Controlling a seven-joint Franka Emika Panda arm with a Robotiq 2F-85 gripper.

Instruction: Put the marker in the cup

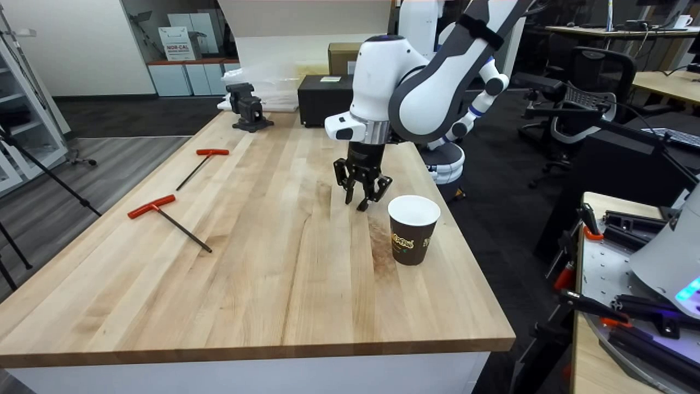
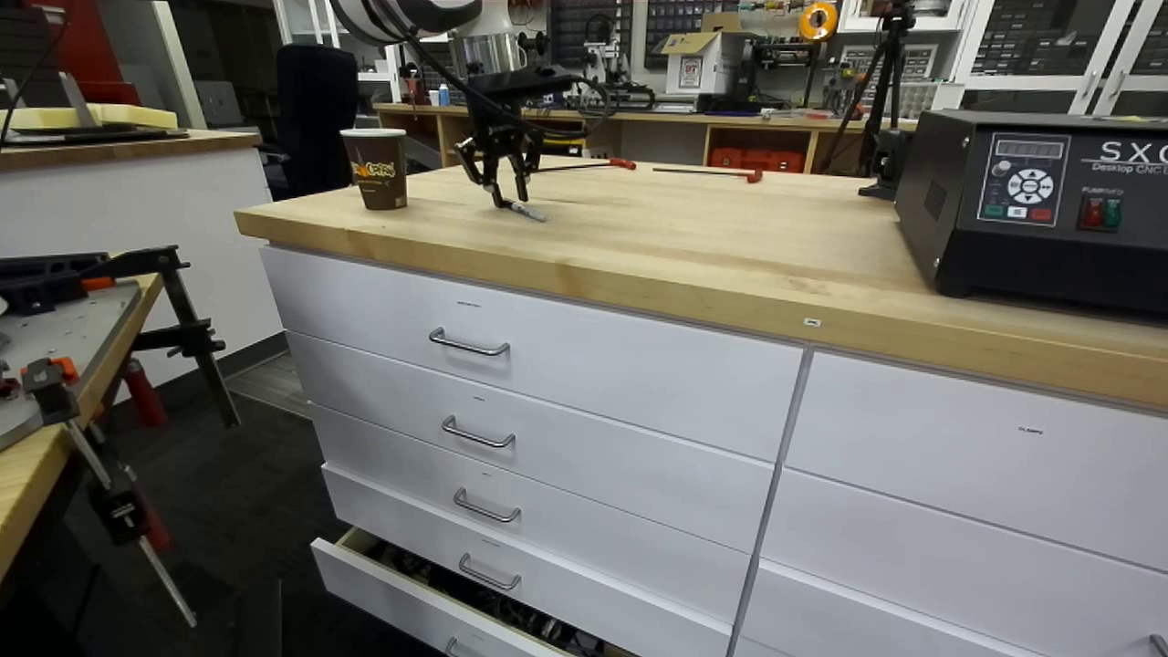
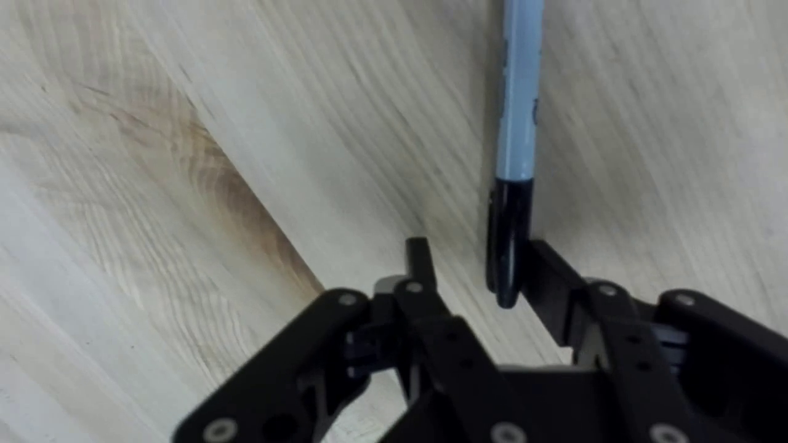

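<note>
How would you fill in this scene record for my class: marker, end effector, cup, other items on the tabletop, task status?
Marker: lying on the wooden tabletop; blue-grey barrel, black cap
End effector: open; in the wrist view the cap shows between its fingers, contact unclear
Cup: dark brown, white rim, upright on the tabletop
Other items: two red T-handled tools, dark bench vise, black control box
Task status: marker not yet in the cup

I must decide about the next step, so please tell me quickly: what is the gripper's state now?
Gripper: open, holding nothing; the black-capped marker has its capped end between the parted jaws.
</note>
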